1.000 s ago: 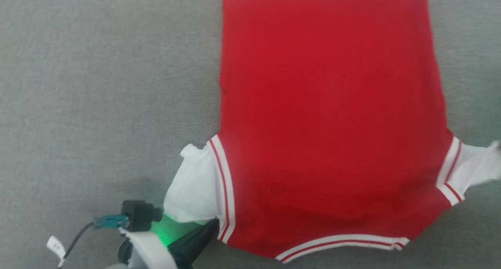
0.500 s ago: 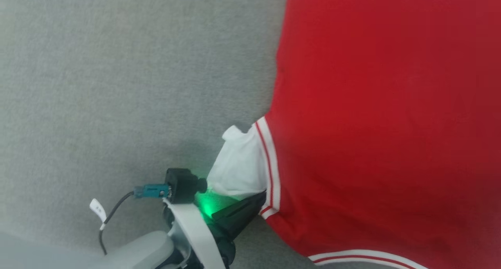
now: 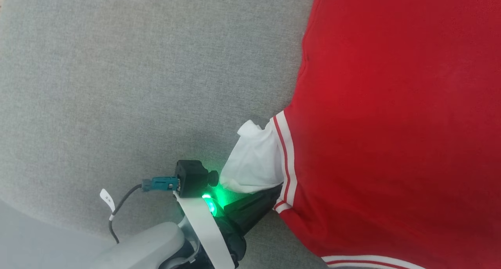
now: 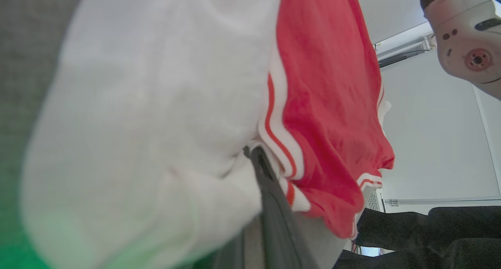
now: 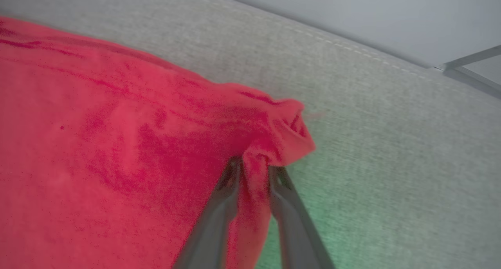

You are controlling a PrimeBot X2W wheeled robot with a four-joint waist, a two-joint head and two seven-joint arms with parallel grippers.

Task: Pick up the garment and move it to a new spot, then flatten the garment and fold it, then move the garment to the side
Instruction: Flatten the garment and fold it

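The garment, a red jersey, lies spread on a grey cushioned surface, with a white-striped trim band and a white fabric section at its near left corner. My left gripper is shut on that trim band where it meets the white part. In the left wrist view the garment drapes over the left gripper, with white cloth on one side and red on the other. In the right wrist view my right gripper pinches a bunched corner of the garment between its two fingers.
The grey surface stretches wide to the left of the jersey. My left arm runs across the lower left. In the right wrist view a stitched seam marks the surface's far edge.
The head camera has swung, so the jersey now sits further right in that view. My left gripper keeps its hold on the striped trim throughout.
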